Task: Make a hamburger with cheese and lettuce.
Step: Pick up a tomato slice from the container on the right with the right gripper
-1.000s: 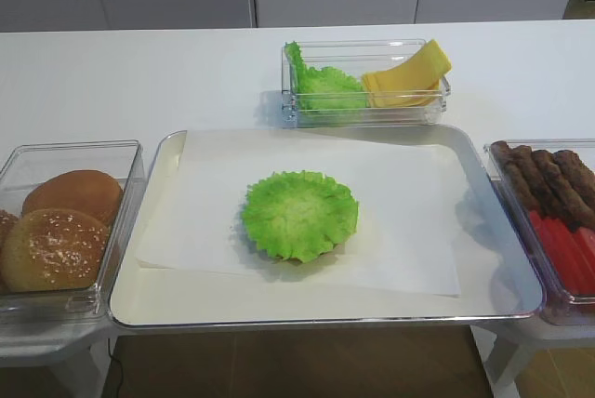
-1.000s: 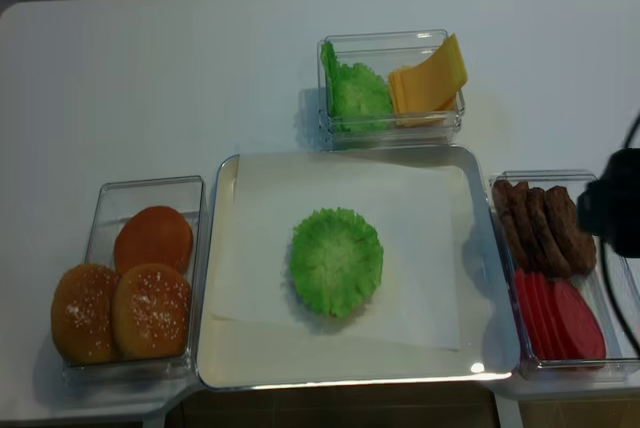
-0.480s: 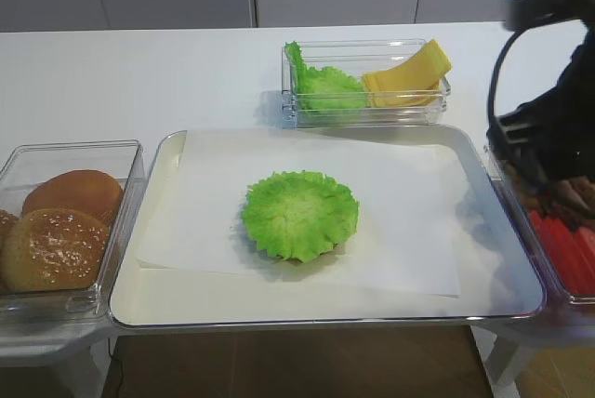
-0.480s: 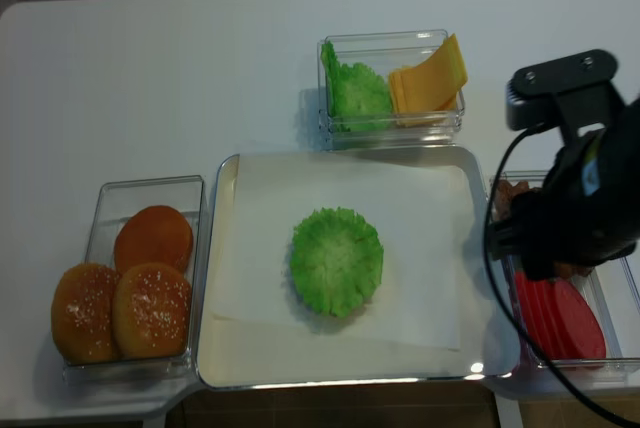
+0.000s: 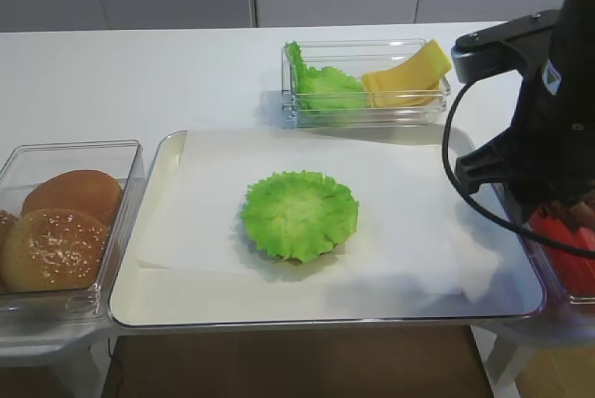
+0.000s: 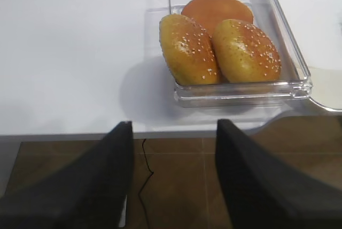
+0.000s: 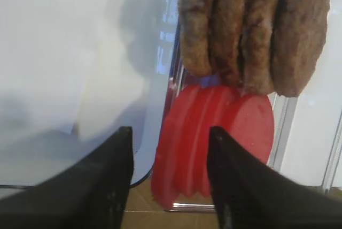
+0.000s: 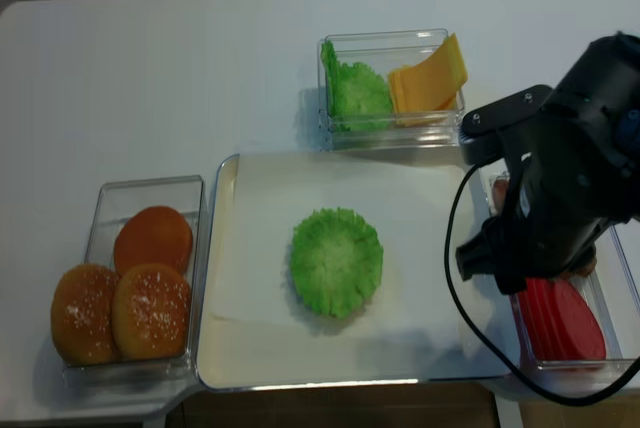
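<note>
The hamburger (image 5: 299, 214) lies in the middle of the paper-lined tray (image 5: 149, 305): a ruffled green lettuce leaf over a tan bun base, also in the realsense view (image 8: 336, 260). Spare lettuce (image 5: 321, 86) and fanned yellow cheese slices (image 5: 409, 77) sit in a clear bin behind the tray. My right gripper (image 7: 171, 186) is open and empty above the red slices (image 7: 214, 132), at the tray's right rim. My right arm (image 8: 560, 198) hides it from above. My left gripper (image 6: 171, 181) is open and empty over the floor, off the table's front edge.
A clear bin at the left holds sesame buns (image 6: 219, 47), also seen from above (image 8: 130, 288). The bin at the right holds brown patties (image 7: 251, 25) behind the red slices (image 8: 560, 318). A black cable (image 5: 456, 165) loops off the right arm over the tray's right side.
My right arm has come in from the right and moved left over the right bin to the tray's right edge. The hamburger and the bins have not moved.
</note>
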Robot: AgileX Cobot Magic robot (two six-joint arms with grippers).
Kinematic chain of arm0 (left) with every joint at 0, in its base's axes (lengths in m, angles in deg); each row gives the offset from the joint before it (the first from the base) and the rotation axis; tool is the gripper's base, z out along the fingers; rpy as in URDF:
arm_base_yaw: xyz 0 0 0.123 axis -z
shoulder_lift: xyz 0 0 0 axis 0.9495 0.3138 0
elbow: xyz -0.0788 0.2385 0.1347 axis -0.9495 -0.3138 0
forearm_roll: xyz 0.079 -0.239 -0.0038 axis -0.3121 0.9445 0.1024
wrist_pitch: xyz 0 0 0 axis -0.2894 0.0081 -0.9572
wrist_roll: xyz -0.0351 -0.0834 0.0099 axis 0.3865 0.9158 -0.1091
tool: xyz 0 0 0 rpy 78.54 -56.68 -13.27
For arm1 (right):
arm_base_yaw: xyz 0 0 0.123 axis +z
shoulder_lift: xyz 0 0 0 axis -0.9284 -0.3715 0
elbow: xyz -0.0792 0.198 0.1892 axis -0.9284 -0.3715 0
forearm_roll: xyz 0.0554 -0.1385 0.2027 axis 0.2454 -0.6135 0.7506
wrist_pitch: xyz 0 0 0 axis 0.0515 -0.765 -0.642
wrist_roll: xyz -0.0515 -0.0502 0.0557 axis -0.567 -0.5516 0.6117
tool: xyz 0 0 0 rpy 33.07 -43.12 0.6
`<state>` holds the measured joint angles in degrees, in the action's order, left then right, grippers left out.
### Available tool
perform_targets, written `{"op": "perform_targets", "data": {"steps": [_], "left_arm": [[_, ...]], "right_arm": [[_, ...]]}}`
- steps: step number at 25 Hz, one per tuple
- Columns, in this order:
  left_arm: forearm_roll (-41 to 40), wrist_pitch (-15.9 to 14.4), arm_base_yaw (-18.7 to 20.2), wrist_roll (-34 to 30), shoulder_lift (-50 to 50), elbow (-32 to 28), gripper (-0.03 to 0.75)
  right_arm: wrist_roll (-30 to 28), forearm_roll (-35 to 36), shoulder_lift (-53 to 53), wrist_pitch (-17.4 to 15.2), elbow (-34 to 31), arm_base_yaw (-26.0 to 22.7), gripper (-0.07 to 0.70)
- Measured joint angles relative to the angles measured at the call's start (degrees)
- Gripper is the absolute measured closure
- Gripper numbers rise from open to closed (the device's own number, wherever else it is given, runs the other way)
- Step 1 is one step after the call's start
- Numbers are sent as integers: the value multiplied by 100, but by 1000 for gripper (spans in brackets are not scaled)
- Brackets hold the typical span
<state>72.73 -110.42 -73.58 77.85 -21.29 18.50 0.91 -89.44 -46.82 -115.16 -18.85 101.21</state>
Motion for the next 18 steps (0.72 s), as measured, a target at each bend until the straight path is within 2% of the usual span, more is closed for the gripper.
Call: {"op": "perform_targets", "data": {"steps": [18], "left_arm": [[0, 0, 0, 0, 0, 0, 346]], "right_arm": [[34, -50, -483, 114, -31, 0, 318]]}}
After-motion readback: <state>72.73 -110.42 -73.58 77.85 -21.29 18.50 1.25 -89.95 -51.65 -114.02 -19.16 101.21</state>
